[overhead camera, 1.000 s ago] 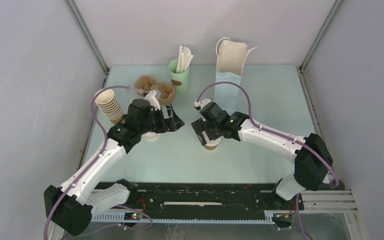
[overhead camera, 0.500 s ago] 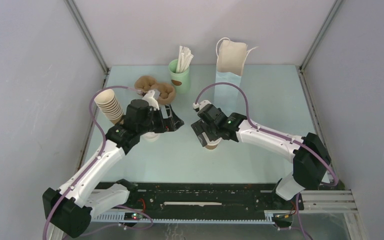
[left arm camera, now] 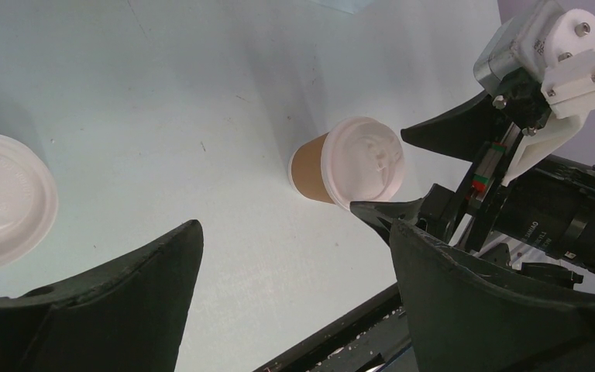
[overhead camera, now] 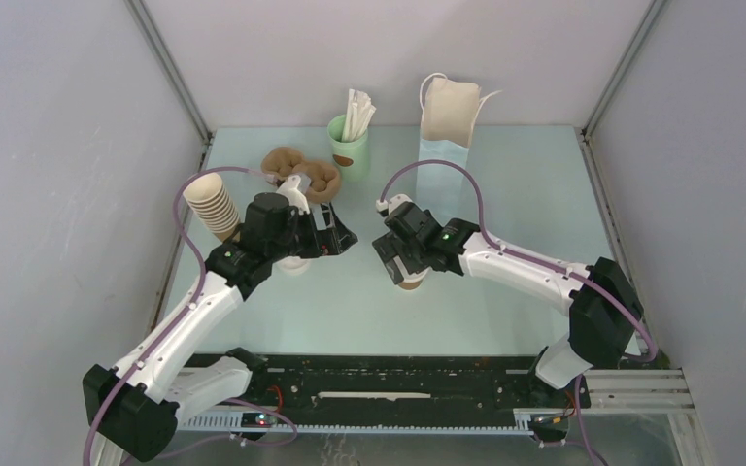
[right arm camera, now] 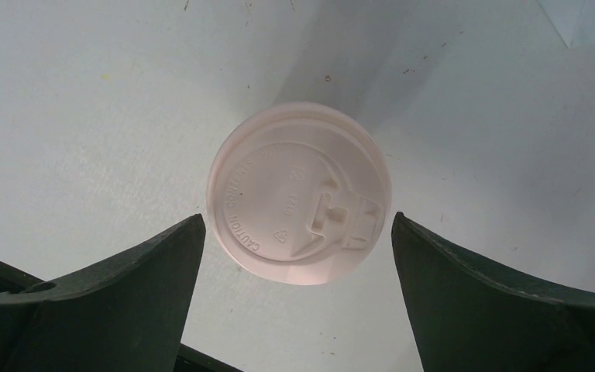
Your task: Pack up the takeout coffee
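R gripper (right arm camera: 297, 219) was spread, takeout coffee (right arm camera: 298, 186) mid-frame btwn its fingers; should close gently on cup wall, below lid. L gripper (left arm camera: 294, 227) spread, empty.

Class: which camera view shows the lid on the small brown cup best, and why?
Right wrist: the lid fills the centre, seen straight from above, sip tab clear. Left wrist shows it smaller and slanted, with the cup wall. Top external: the right gripper hides it.
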`<move>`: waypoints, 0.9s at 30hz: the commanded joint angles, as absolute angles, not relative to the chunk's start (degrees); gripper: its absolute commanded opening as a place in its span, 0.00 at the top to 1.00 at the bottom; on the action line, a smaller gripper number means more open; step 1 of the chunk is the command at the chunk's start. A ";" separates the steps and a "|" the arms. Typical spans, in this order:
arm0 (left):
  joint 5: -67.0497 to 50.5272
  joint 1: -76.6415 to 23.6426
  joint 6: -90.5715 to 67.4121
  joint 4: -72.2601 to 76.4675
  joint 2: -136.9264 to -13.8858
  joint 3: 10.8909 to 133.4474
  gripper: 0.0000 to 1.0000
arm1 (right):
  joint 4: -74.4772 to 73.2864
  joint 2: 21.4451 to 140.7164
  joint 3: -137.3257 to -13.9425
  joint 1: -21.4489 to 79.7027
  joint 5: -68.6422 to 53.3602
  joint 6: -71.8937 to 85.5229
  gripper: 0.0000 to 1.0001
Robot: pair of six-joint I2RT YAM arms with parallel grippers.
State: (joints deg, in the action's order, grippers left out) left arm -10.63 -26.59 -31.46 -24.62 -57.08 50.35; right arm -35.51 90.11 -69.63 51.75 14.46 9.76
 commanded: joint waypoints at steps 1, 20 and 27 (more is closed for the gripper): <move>-10.20 -26.37 -31.20 -23.58 -55.93 49.45 0.05 | -34.80 90.16 -71.87 50.80 14.06 11.01 0.00; -10.15 -26.37 -30.63 -24.21 -56.14 49.92 0.05 | -33.29 91.59 -71.28 49.37 11.60 11.45 0.09; -10.08 -26.37 -30.60 -24.26 -55.96 49.77 0.05 | -33.83 91.35 -71.21 49.05 12.55 11.92 0.16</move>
State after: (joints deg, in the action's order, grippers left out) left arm -10.63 -26.59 -31.46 -24.64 -57.08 50.35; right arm -34.50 91.31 -69.63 49.56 11.68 10.63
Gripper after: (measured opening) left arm 0.951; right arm 0.864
